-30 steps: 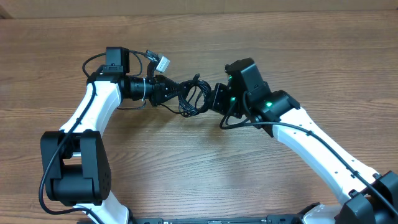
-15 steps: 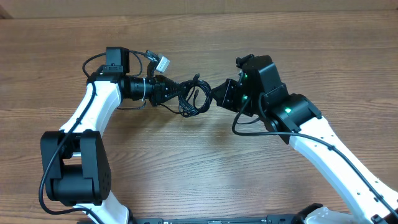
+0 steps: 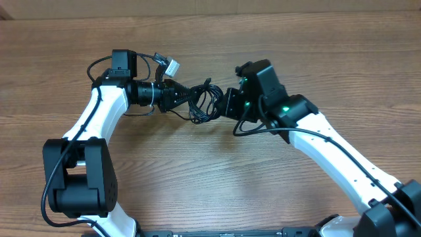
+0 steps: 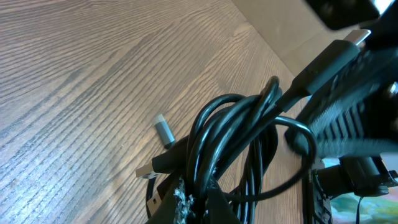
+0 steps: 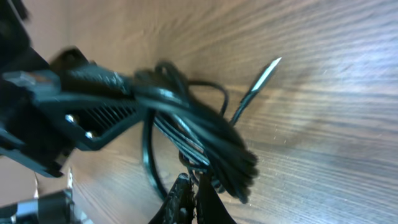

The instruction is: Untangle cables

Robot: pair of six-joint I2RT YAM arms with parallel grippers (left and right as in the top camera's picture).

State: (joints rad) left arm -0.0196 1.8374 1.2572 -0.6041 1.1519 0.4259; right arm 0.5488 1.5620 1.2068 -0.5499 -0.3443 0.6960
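Observation:
The cables (image 3: 205, 102) are a black coiled bundle hanging well above the wooden table between my two grippers. My left gripper (image 3: 187, 99) is shut on the bundle's left side. In the left wrist view its jaws (image 4: 199, 204) pinch several strands of the cables (image 4: 236, 134), and a silver-tipped plug (image 4: 163, 129) sticks out to the left. My right gripper (image 3: 227, 104) meets the bundle from the right. In the right wrist view its jaws (image 5: 196, 186) are shut on a strand under the cables (image 5: 205, 134), and one plug end (image 5: 264, 73) points up to the right.
The wooden table (image 3: 210, 178) spreads all around under both arms. A brown wall (image 3: 197, 6) runs along the far edge. A white connector (image 3: 172, 66) on the left arm's own wiring sits behind the left wrist.
Half a second ago the right arm had swung off to the right, away from the bundle; now it is back against the bundle. The left arm and the cables have stayed in place.

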